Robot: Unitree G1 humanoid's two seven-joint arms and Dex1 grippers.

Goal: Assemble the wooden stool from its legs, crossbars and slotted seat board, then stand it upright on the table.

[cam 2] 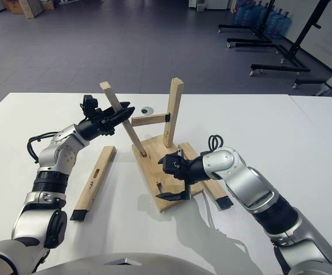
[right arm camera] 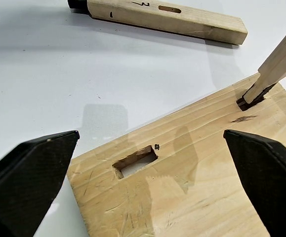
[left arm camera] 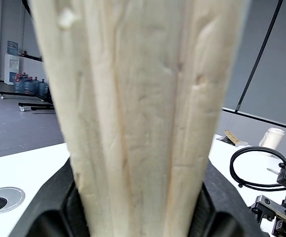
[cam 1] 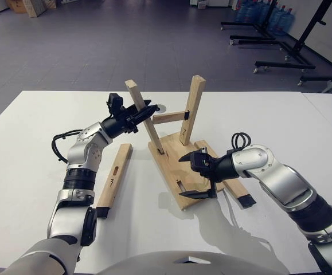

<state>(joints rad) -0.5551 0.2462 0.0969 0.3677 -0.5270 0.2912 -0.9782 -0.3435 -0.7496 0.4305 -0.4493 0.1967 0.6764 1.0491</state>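
The slotted seat board (cam 1: 173, 162) lies flat on the white table. Two legs stand in its far slots: a tilted left leg (cam 1: 138, 97) and a right leg (cam 1: 192, 109), joined by a crossbar (cam 1: 168, 118). My left gripper (cam 1: 145, 110) is shut on the tilted left leg (left arm camera: 138, 113) about halfway up. Over the board's near end my right gripper (cam 1: 195, 176) hangs open, its fingers (right arm camera: 29, 173) wide apart on either side of an empty slot (right arm camera: 135, 160). One loose leg (cam 1: 114, 175) lies left of the board. Another loose leg (cam 1: 237, 190) lies right of it, under my right arm.
A round cable grommet (cam 1: 160, 107) sits in the table behind the legs. Past the table's far edge is open floor, with black wheeled stands (cam 1: 280, 48) and water bottles (cam 1: 269, 14) at the far right.
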